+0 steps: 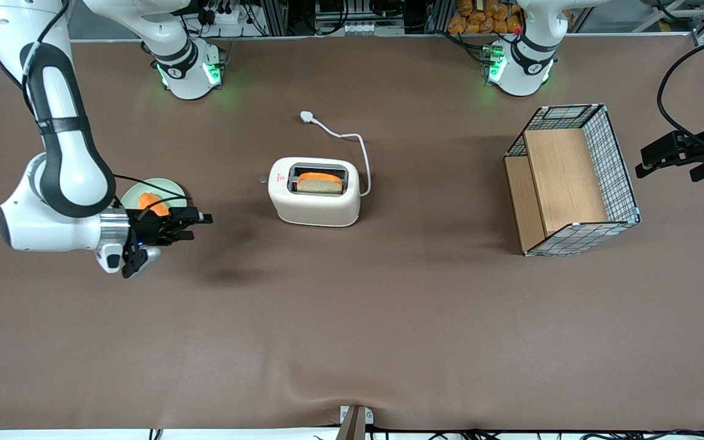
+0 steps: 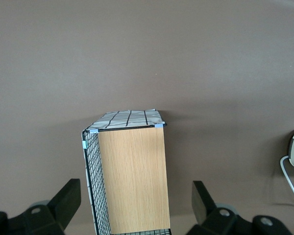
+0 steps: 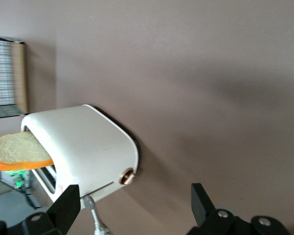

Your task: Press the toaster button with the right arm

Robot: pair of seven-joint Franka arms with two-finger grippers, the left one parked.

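Toaster [image 1: 315, 201]: sits upright near the middle of the table [image 1: 352, 330], well apart from everything else, so reachable from the working arm's end with nothing in the way. Right arm [image 1: 62, 153]: reaches well above the table, slanting down, wrist turned sideways, seemingly so as to meet the toaster's end face at a slant rather than straight from above. Basket [image 1: 572, 180]: lies toward the parked arm's end, clear of any path. Plate [image 1: 150, 192]: rests under the wrist with something orange on it, no part of this job. Bread [image 1: 320, 182]: stands in the slot, riding high, which suggests the lever is not yet down. Cord [image 1: 361, 153]: loops away from the front camera to a loose plug [image 1: 307, 116], so no live heating to expect. Gripper [image 1: 196, 225]: hovers well above the table, well short of the toaster, fingers [image 3: 66, 208] spread wide and holding nothing, pointed at the toaster's end. Button [image 1: 263, 179]: juts from that same end face, bare and unobstructed; likely calls for a closed or single fingertip, being so small.
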